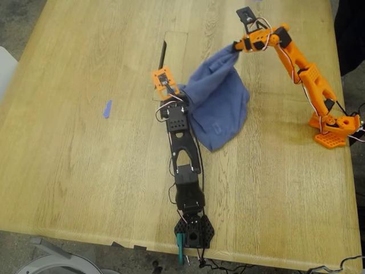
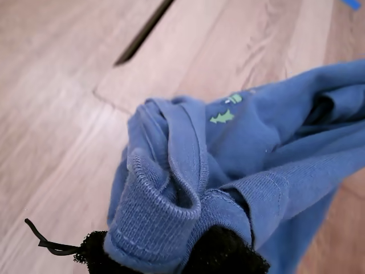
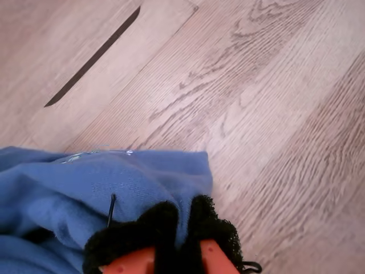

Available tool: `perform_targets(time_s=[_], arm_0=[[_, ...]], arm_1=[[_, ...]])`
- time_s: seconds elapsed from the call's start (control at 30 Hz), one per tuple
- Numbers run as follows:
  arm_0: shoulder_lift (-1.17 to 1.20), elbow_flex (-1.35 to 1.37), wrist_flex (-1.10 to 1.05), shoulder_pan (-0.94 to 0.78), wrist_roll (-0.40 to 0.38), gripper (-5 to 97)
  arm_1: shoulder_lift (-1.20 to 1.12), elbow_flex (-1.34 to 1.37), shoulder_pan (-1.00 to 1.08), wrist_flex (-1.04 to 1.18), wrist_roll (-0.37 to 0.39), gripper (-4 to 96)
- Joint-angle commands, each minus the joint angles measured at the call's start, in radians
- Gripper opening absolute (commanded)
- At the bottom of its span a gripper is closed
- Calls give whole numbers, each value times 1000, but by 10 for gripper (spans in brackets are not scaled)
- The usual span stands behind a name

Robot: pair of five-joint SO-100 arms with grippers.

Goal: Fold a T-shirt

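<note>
The T-shirt (image 1: pixel 219 105) hangs bunched right of centre in the exterior view, strung between my two arms, its lower end sagging onto the table (image 1: pixel 85 142); I judge it is lifted like this so it can be shaken out and spread flat before any fold. My first gripper (image 2: pixel 188 251) is clamped on a ribbed hem edge, the fabric doubled over its dark pads, with the green print just beyond. My second gripper (image 3: pixel 177 228) is pinched together on another edge of the cloth, a thin layer caught between the black pads (image 3: pixel 214 228). A small blue scrap (image 1: pixel 107 109) lies well apart, toward the left of the exterior view.
</note>
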Motion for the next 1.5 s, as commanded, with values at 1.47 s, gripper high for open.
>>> perform_targets(time_s=[1.47], arm_0=[[680,1201,-336,529,-37,-1]], arm_1=[[1799,2594,-172,-408,37,1]])
